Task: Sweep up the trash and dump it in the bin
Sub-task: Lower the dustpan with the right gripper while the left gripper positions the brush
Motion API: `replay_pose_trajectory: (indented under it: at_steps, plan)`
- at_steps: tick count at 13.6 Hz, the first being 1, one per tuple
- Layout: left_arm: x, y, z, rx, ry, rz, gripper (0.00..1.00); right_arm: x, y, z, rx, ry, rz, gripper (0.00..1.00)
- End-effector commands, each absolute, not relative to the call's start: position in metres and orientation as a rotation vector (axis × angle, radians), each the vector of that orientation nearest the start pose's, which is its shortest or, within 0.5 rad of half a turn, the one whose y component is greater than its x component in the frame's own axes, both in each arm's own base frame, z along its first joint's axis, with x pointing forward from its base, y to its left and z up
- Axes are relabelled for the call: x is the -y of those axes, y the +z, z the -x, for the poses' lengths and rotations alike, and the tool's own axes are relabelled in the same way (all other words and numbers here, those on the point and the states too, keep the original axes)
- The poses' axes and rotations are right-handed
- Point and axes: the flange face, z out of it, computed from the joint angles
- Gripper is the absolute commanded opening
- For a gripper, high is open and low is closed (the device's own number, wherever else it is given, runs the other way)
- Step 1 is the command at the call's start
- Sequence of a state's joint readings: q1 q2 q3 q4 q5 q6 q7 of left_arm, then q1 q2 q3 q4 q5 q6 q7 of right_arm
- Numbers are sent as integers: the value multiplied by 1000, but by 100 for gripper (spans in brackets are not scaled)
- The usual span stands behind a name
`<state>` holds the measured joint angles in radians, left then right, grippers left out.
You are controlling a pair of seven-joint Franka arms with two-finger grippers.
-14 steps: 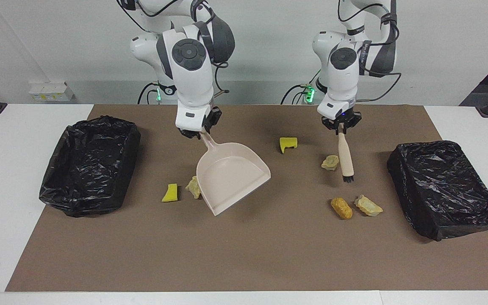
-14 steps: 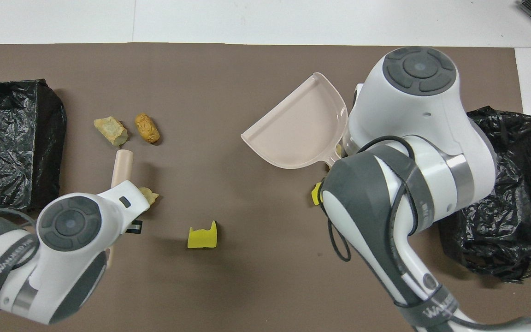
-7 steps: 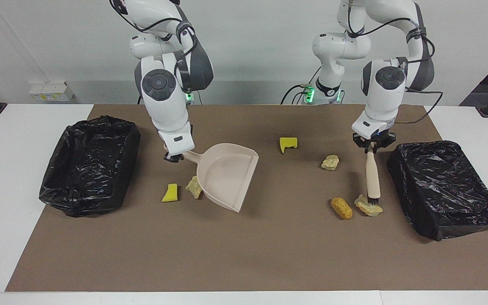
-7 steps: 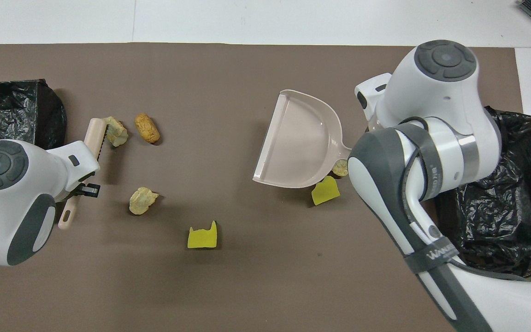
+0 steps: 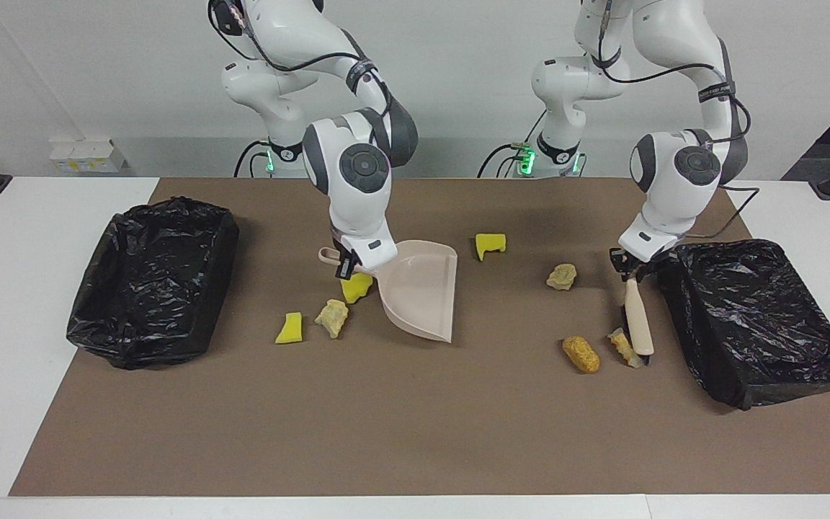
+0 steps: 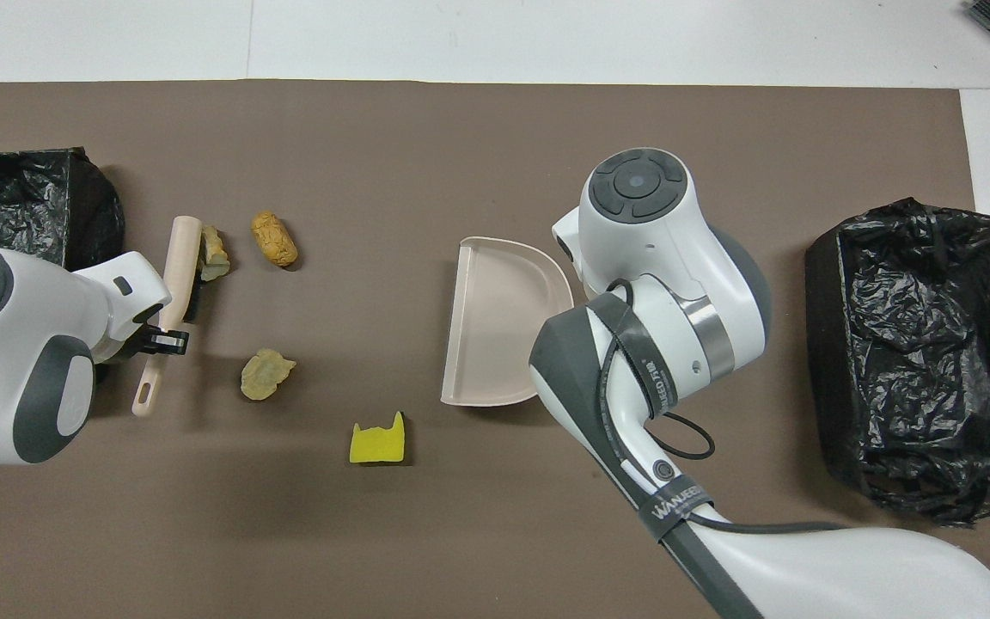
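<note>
Your two arms each hold a sweeping tool over the brown mat (image 5: pixel 415 418).

Your left gripper (image 5: pixel 629 268) is clamped on the brush (image 5: pixel 637 321), long axis running away from the robots, bristles down against a pale lump (image 5: pixel 620 344) beside the orange-brown lump (image 5: pixel 581 353), near the bin (image 5: pixel 761 317) at that end. Your right gripper (image 5: pixel 346 265) grips the dustpan (image 5: pixel 422 288); since half a second ago it has turned its mouth toward the left arm's end, uncovering a yellow chunk (image 5: pixel 356 287).

The left gripper (image 5: pixel 630 267) is clamped low at the table; the right gripper (image 5: pixel 346 265) also clamps, wrist tilted.
</note>
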<state>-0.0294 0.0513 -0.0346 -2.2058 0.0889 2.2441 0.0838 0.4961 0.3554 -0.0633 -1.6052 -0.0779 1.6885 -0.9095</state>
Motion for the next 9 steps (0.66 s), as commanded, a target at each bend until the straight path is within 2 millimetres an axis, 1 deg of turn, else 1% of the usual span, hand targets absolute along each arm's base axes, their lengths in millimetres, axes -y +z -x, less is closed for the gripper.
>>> replay_pose_trajectory:
  at_steps: [1, 2, 4, 5, 6, 7, 8, 9]
  plan:
    - [69, 356, -533, -383, 25, 3087, 0, -275, 386, -561, 2050, 556, 2482, 0]
    - [84, 354, -528, -422, 43, 3083, 0, -275, 381, -558, 2092, 598, 2488, 0]
    - [107, 353, -521, -454, 65, 3105, 0, -277, 378, -556, 2079, 590, 2506, 0]
    - [121, 354, -516, -491, 91, 3102, 0, -281, 374, -555, 2054, 586, 2535, 0]
    - [139, 355, -510, -534, 123, 3091, 0, -285, 372, -554, 2030, 569, 2565, 0]
    - [152, 359, -507, -523, 135, 3091, 0, -286, 370, -554, 2016, 562, 2579, 0]
    - [155, 366, -507, -519, 137, 3091, 0, -287, 370, -554, 2014, 561, 2581, 0]
    - [153, 381, -515, -525, 145, 3081, 0, -288, 370, -554, 1997, 556, 2599, 0]
